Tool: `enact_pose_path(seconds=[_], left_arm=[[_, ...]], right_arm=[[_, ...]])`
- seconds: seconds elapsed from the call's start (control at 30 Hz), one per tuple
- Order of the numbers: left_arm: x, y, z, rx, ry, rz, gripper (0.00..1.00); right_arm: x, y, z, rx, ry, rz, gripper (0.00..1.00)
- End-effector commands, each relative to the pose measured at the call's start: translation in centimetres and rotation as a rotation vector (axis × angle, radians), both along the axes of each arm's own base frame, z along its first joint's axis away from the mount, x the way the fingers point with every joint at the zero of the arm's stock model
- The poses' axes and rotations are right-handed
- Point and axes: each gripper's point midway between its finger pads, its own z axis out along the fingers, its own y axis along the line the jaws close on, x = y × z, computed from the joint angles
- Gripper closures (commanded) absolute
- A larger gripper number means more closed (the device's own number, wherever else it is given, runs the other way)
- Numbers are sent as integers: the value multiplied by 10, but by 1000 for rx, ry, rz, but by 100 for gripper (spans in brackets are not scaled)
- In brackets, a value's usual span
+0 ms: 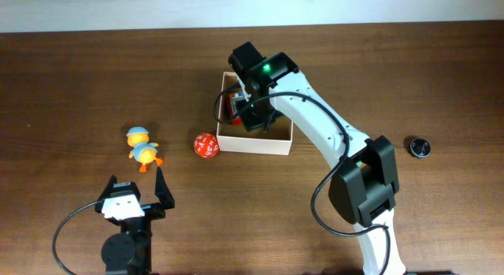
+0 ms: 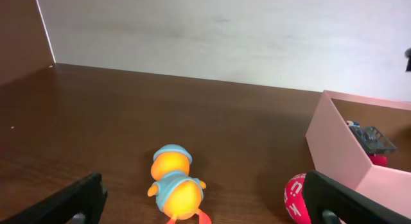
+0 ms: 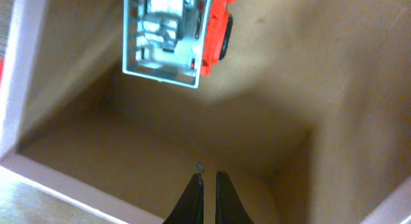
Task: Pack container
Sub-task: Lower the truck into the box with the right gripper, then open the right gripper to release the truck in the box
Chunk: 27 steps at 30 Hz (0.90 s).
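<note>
The container (image 1: 253, 144) is a square white box with a tan inside, at the table's middle. It also shows in the left wrist view (image 2: 334, 147) and the right wrist view (image 3: 270, 102). A red toy car (image 1: 233, 108) with a grey top lies inside it by the left wall (image 3: 170, 38) (image 2: 370, 139). My right gripper (image 1: 255, 117) hangs inside the container, its fingers (image 3: 209, 178) shut and empty, apart from the car. My left gripper (image 1: 135, 188) is open near the front edge (image 2: 203, 177), just in front of an orange and blue duck toy (image 1: 142, 149) (image 2: 174, 185).
A red ball (image 1: 206, 145) with white marks lies against the container's front left corner and shows by my left gripper's right finger (image 2: 297, 198). A small black round object (image 1: 419, 146) sits at the right. A pale wall stands behind the table.
</note>
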Motion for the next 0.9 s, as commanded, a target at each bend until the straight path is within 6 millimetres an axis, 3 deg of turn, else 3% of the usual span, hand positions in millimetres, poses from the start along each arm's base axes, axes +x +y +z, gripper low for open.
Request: enact_pose_path(seconds=[0.0, 0.43, 0.7, 0.87], left_arm=[[0, -2, -1, 14, 0, -14, 1], [0, -2, -1, 14, 0, -14, 1], [0, -2, -1, 14, 0, -14, 1], [0, -2, -1, 14, 0, -14, 1]], right_arm=[[-4, 1, -8, -3, 7, 16, 96], [4, 23, -24, 109, -17, 35, 96], [1, 26, -41, 111, -20, 42, 96], [10, 32, -41, 136, -55, 44, 96]])
